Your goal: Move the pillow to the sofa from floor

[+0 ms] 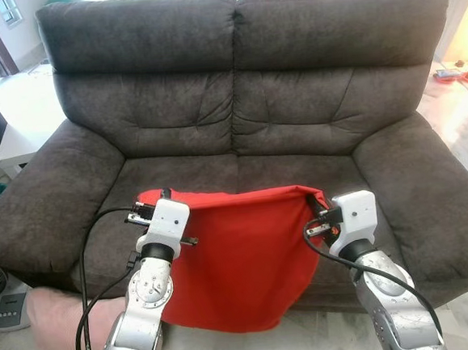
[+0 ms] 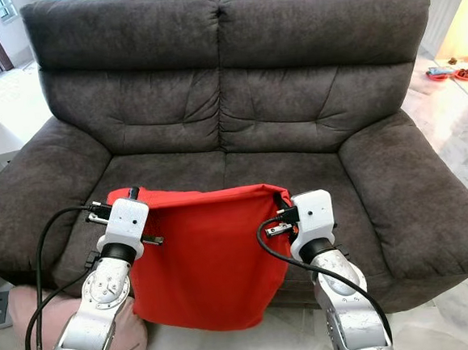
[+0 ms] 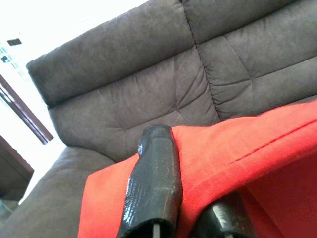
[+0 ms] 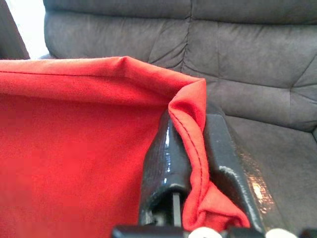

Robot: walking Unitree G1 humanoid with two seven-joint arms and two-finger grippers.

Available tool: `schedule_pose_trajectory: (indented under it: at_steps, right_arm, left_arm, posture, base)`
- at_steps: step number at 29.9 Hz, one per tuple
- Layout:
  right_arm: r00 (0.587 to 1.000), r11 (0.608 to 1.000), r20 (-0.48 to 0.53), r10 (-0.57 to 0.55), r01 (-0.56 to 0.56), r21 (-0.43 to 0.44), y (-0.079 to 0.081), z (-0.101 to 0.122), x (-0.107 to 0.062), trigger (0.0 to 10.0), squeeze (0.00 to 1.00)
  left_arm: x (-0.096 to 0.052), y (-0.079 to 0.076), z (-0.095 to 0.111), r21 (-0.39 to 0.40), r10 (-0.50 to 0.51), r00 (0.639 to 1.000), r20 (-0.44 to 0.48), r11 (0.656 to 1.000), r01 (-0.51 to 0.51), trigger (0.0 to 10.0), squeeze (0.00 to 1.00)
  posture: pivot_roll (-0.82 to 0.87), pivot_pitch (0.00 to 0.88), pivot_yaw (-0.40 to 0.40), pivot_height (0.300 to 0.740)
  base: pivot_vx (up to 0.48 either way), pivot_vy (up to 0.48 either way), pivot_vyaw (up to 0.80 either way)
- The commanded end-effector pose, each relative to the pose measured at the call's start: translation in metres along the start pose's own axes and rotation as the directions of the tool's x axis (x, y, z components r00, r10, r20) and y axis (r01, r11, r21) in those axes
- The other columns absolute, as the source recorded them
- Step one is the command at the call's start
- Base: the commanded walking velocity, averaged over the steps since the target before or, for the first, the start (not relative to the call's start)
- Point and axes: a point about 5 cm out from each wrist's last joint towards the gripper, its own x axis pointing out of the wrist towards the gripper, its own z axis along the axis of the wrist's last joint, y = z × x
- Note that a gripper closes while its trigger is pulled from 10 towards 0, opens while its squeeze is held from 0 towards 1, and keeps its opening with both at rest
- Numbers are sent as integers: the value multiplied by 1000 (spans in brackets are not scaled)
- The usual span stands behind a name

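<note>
- Left tool [image 1: 149,204]: clamped on the pillow's [image 1: 240,255] top corner.
- Right tool [image 4: 190,163]: closed on the opposite corner; seam pinched between fingers [image 4: 158,163].
- Pillow: red, hanging before the sofa [image 1: 244,93] seat front, clear of the floor [image 1: 466,132].
- Advice: raise both corners level, carry forward over the seat, then release together.

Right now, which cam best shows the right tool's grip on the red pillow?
Right wrist view: the right tool has the red pillow corner pinched between its fingers, seam visible. The eye views show the whole pillow hanging in front of the sofa, that grip small. Left wrist view shows the left tool on the other corner.
</note>
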Motion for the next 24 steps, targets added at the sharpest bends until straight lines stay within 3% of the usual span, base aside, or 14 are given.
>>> schedule_pose_trajectory:
  at_steps: [1,5,14,24]
  right_arm:
    - [997,999,72,-36,37,-13,-7,15,0,10000,0]
    - [996,1000,84,-6,8,-15,-1,17,-1,10000,0]
    - [994,999,104,-29,31,-11,-4,21,-2,10000,0]
    - [994,1000,110,-22,23,-12,-3,22,-1,10000,0]
  left_arm:
    - [14,21,36,33,94,982,166,994,-101,10000,0]
    - [13,21,36,31,102,981,165,994,-108,10000,0]
    - [11,15,33,15,76,985,154,997,-80,10000,0]
    - [9,20,25,33,81,988,132,996,-86,10000,0]
  posture:
    - [90,0,-39,740]
    - [83,0,-33,740]
    - [76,0,-24,740]
    - [76,0,-22,740]
  base:
    - [0,0,0]
    - [0,-63,0]
    - [0,-248,0]
    - [0,-24,0]
